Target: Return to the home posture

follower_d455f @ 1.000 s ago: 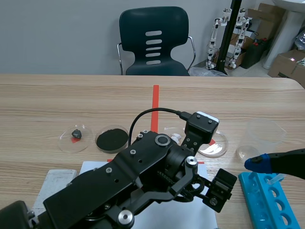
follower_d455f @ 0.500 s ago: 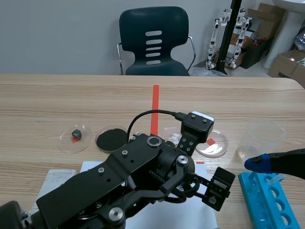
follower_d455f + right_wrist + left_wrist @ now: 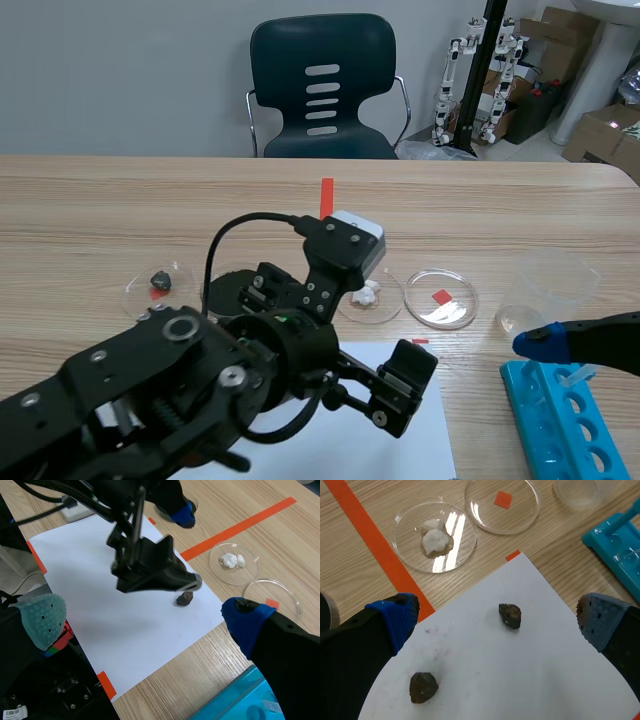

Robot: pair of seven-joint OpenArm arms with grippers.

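The left gripper (image 3: 495, 622) hangs over the near middle of the table, its fingers spread wide with nothing between them. Under it lies a white sheet (image 3: 535, 680) carrying a farther stone (image 3: 510, 616) and a nearer stone (image 3: 423, 687). The right gripper (image 3: 142, 617), likewise spread and empty, sits at the near right by the far end of a blue rack (image 3: 560, 420). Just beyond the sheet stand a dish of white lumps (image 3: 407, 540) and, to its right, a dish with an orange square (image 3: 520, 515). A clear cup (image 3: 550, 285) stands farther right.
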